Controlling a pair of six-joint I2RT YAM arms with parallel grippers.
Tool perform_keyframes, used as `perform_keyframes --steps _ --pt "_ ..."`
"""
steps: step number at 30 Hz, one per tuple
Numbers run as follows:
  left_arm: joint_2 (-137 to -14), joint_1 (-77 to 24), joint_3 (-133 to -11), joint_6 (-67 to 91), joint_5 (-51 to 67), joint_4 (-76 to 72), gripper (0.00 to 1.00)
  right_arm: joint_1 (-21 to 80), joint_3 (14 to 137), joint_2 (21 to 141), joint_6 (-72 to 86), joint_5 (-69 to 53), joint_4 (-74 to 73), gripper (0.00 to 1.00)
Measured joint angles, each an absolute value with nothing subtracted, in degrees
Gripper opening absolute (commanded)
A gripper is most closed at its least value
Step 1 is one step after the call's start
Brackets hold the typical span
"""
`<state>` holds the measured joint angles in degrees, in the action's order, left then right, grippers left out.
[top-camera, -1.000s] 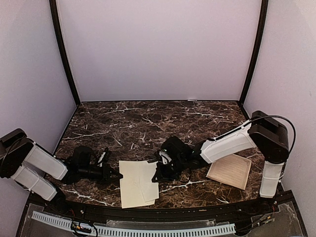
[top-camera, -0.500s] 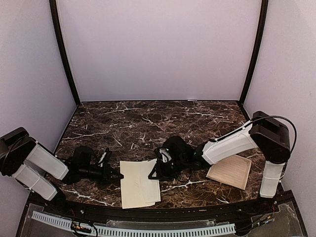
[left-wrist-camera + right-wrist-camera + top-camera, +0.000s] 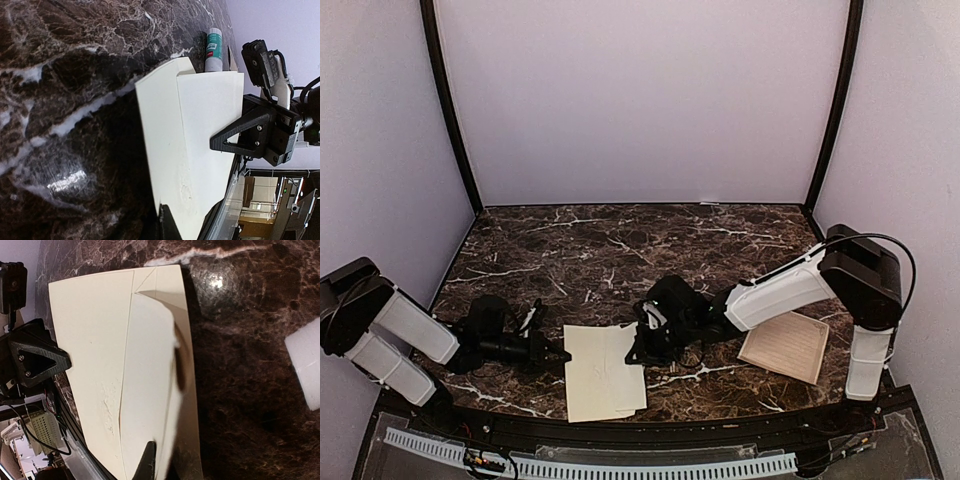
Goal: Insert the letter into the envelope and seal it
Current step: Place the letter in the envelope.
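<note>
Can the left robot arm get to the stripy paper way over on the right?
Probably not. The left gripper sits at the left edge of the envelope, and the envelope and the right arm lie between it and the printed sheet, which rests far off beside the right arm's base.

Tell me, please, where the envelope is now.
In the top view the envelope lies at the near table edge, slightly left of centre, between the left gripper and the right gripper.
</note>
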<state>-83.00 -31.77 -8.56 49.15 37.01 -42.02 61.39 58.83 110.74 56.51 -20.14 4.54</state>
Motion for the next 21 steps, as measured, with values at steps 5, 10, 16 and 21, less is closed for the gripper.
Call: perform_keyframes --steps 5,10,16,21 --pt "-83.0 -31.8 -8.5 49.1 37.0 -42.2 0.0 61.4 58.8 110.7 56.9 -20.2 3.9 0.0" --pt "-83.0 -31.8 -8.5 49.1 37.3 -42.8 0.0 61.4 58.8 110.7 57.3 -21.2 3.8 0.0" --pt "-83.9 -31.8 -8.5 49.1 38.6 -43.8 0.0 61.2 59.1 111.4 57.3 -22.9 4.0 0.0" --pt "-85.3 -31.8 -8.5 49.1 38.7 -44.6 0.0 61.1 59.6 112.5 57.3 -24.0 4.0 0.0"
